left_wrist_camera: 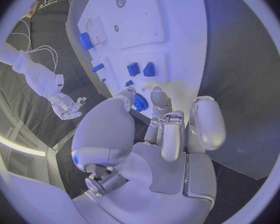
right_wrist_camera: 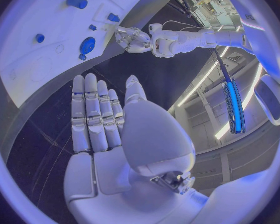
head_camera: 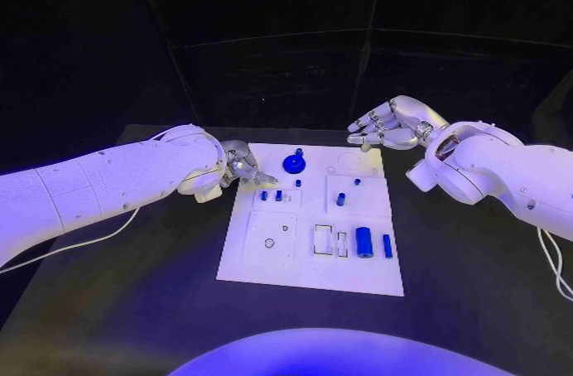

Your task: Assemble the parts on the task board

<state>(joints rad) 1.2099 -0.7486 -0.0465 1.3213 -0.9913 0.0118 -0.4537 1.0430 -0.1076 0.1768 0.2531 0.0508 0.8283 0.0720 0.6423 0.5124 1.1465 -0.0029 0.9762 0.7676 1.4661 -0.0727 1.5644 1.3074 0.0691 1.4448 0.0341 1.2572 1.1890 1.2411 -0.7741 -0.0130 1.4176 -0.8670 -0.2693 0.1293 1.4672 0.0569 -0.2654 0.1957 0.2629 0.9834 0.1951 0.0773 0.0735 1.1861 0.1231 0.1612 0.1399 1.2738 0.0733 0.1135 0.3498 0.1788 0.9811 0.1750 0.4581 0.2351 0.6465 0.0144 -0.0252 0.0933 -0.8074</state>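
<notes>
Both hands at the far end of the task board; neither holds a part.

Left hand is at the board's far-left corner, fingers curled inward above the board edge, nothing visibly held; in the left wrist view its fingertips are just beside a round blue part, though contact cannot be confirmed. Right hand hangs beyond the board's far-right corner over the black table, fingers extended side by side and holding nothing. The round blue knob part stands near the far edge. Two small blue pegs stand in the left-hand block, one peg near the centre. A blue cylinder and a thin blue bar lie toward the right edge.
</notes>
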